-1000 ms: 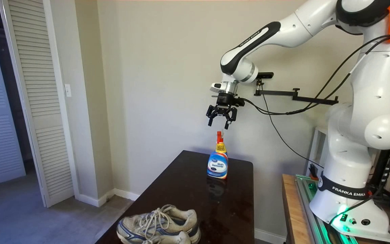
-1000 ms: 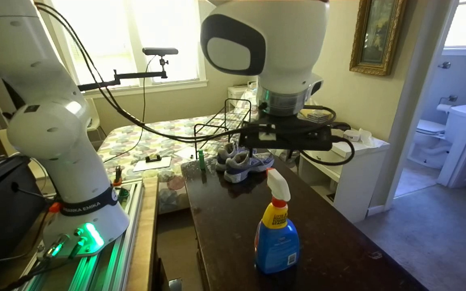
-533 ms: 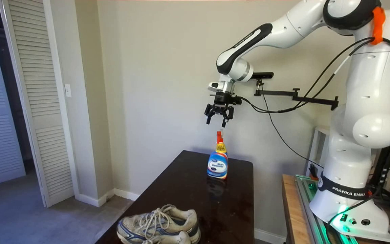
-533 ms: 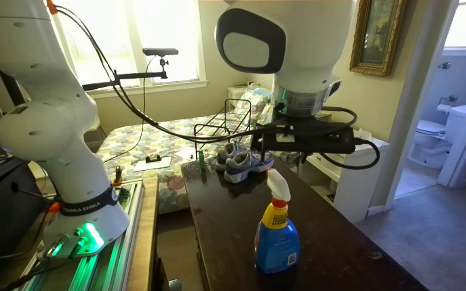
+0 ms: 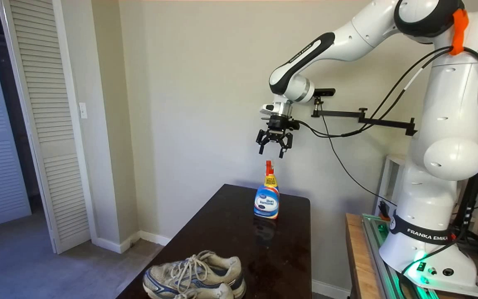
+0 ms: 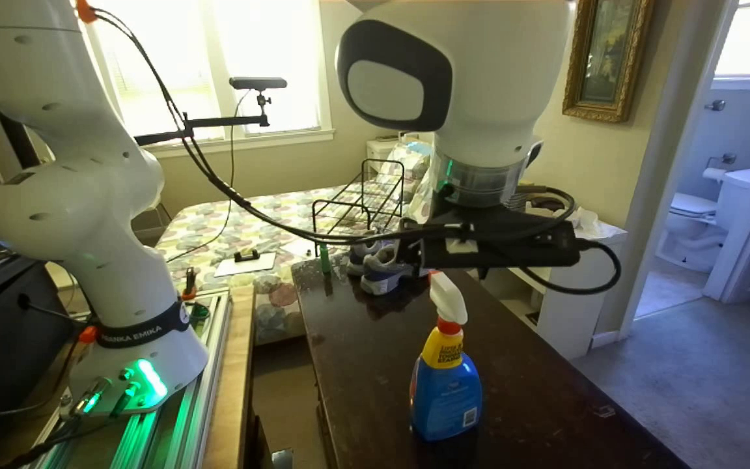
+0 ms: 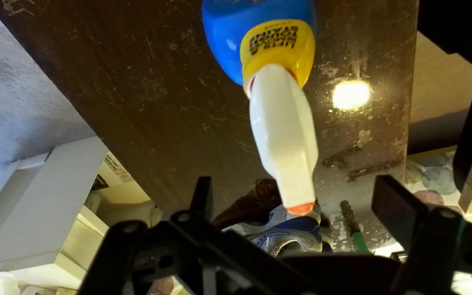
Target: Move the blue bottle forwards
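Observation:
The blue bottle [image 5: 267, 202] is a spray bottle with a whitish label, yellow neck and orange-red collar. It stands upright on a dark table [image 5: 239, 232]. Its blue back and white spray head show in an exterior view [image 6: 446, 397]. My gripper [image 5: 271, 153] is open and empty, its fingers pointing down, a little above the bottle's top. In the wrist view the gripper's [image 7: 294, 182] fingers stand wide apart, with the bottle's white spray head [image 7: 285, 135] and orange nozzle tip between them in the picture. No finger visibly touches the bottle.
A pair of grey-blue sneakers [image 5: 197, 274] lies on the table beyond the bottle. A green stick-like object [image 6: 325, 258] stands near them. A wall [image 5: 197, 104] is behind the table. A wooden bench [image 5: 357, 249] carries the robot base. A white cabinet [image 6: 564, 286] stands beside the table.
The gripper has shifted slightly; it went slightly down and sideways in one exterior view. It has stayed open. The bottle and sneakers have not moved.

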Motion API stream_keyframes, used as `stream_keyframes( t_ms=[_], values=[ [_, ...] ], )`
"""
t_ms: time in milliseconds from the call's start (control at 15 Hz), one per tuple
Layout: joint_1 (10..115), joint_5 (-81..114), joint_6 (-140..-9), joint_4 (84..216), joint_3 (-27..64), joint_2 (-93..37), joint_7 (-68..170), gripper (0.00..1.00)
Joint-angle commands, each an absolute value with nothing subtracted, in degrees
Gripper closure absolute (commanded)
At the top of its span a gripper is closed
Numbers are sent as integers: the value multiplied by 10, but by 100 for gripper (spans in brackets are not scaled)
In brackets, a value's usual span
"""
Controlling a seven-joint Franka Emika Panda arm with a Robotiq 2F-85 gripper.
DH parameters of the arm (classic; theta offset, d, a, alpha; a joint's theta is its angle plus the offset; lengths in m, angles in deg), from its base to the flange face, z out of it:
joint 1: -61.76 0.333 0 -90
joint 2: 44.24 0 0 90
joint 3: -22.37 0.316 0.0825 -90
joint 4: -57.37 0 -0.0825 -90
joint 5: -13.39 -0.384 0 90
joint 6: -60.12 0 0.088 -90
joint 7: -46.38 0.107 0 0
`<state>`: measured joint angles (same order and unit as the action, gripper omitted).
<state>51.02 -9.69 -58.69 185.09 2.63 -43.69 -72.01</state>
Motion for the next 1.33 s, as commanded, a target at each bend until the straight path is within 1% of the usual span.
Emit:
stream_keyframes(
  t_ms=[0,200,267,333,400,467,600,733,800,867,1133,1267],
  values=[
    [484,-76,-601,1872,40,-419,-762,0],
    [477,-72,-606,1882,48,-401,-781,0],
    [476,-77,-612,1882,50,-397,-784,16],
    [475,-83,-617,1881,54,-394,-789,28],
    [474,-85,-619,1880,57,-390,-792,34],
    [473,-84,-623,1880,60,-388,-793,43],
    [471,-84,-628,1881,65,-384,-794,57],
    [470,-84,-633,1881,68,-382,-792,69],
    [470,-85,-639,1882,69,-381,-785,77],
    [469,-87,-643,1881,70,-379,-781,82],
    [464,-98,-636,1853,75,-372,-800,84],
    [468,-107,-624,1819,85,-360,-803,84]
  ],
)
